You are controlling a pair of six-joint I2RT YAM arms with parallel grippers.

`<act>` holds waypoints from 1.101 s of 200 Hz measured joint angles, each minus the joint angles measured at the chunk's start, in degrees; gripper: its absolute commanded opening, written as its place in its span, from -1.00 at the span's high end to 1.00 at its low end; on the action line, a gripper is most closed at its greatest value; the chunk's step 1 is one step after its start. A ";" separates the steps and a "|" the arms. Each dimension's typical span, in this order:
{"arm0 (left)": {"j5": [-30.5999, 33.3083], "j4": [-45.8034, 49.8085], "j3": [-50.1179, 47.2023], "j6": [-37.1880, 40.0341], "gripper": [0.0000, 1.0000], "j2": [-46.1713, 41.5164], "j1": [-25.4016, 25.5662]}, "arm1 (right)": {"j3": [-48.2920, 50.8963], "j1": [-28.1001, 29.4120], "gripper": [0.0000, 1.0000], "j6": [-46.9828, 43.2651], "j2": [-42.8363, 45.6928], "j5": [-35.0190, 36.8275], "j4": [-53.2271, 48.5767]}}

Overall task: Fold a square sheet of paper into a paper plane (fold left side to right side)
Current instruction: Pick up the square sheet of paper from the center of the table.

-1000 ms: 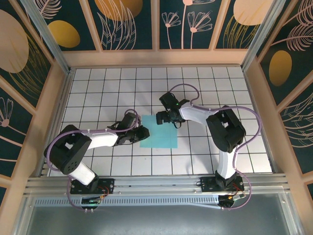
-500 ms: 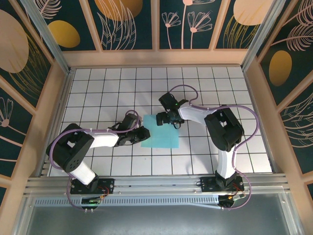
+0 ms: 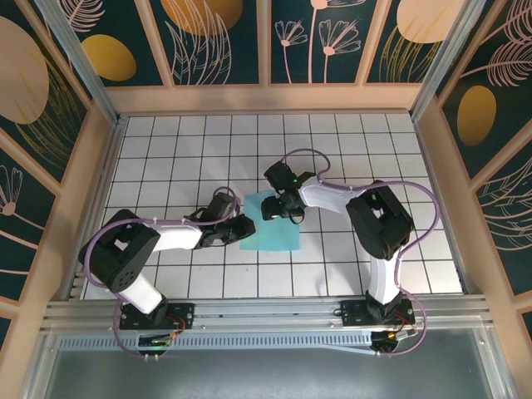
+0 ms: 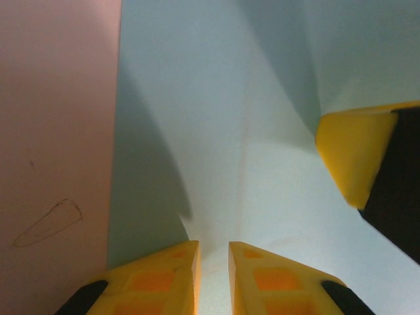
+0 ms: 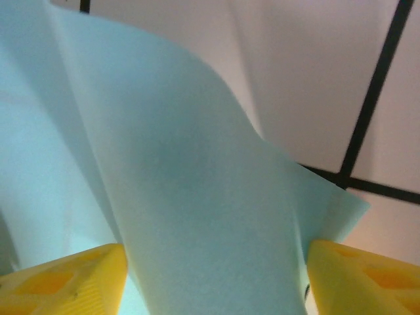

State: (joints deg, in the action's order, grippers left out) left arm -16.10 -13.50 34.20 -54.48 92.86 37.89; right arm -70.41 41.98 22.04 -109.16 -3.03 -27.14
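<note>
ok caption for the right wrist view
Open right gripper straddling the raised, curling sheet above the tiled table.

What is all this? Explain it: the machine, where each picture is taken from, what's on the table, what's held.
Two robot arms are bolted at the near edge of a tiled table. One picture looks down from above and behind them; the two close-ups come from a camera on each wrist. A light turquoise square sheet of paper lies between the arms. The left arm rests its nearly shut jaws on the sheet near the left edge. The right arm holds its jaws wide apart around a raised part of the sheet, not gripping it.
</note>
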 measured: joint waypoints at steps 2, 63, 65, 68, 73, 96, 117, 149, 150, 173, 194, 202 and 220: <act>-0.02 0.00 0.00 0.00 0.62 0.02 0.00 | 0.00 0.04 -0.32 0.07 0.00 -0.11 -0.02; 0.00 -0.02 0.26 -0.50 0.53 0.11 0.04 | -0.04 0.02 0.01 0.33 0.24 -3.23 -0.31; 0.00 0.00 0.28 -0.52 0.52 0.11 0.04 | -0.04 0.02 0.03 0.28 0.28 -3.32 -0.28; 0.00 -0.02 0.33 -0.66 0.50 0.11 0.04 | -0.04 0.02 0.04 0.44 0.28 -3.45 -0.28; 0.00 -0.04 0.37 -0.90 0.46 0.09 0.07 | -0.04 0.02 0.07 0.37 0.39 -3.74 -0.26; 0.70 0.55 1.01 -1.16 0.28 -0.35 0.31 | -0.02 0.02 0.14 0.35 1.20 -5.14 -0.07; 2.84 2.78 2.01 -0.79 0.18 -1.97 0.37 | 0.61 -0.13 0.24 0.37 2.82 -7.32 1.49; 6.78 6.71 3.50 0.50 -0.17 -6.82 0.24 | 2.01 -0.79 0.32 0.76 5.22 -10.86 3.58; 6.84 6.84 3.52 0.57 -0.18 -6.97 0.24 | 2.08 -0.83 0.32 0.76 5.33 -10.99 3.65; 9.79 10.01 3.96 2.08 -0.40 -12.66 -0.50 | 3.65 -2.29 0.35 0.79 7.43 -13.64 5.25; 11.89 12.48 3.96 3.39 -0.59 -18.99 -1.95 | 5.33 -4.57 0.36 0.76 10.47 -16.74 6.51; 12.41 13.11 3.96 3.87 -0.65 -21.66 -2.54 | 5.73 -5.64 0.36 0.76 11.82 -18.12 6.97; 12.85 13.77 3.98 5.95 -0.77 -27.10 -3.50 | 6.10 -8.35 0.37 0.50 15.41 -21.49 8.00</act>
State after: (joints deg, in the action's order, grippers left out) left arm -3.25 0.27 38.17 -48.53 65.76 34.39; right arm -64.31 33.63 22.55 -93.76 -24.51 -19.14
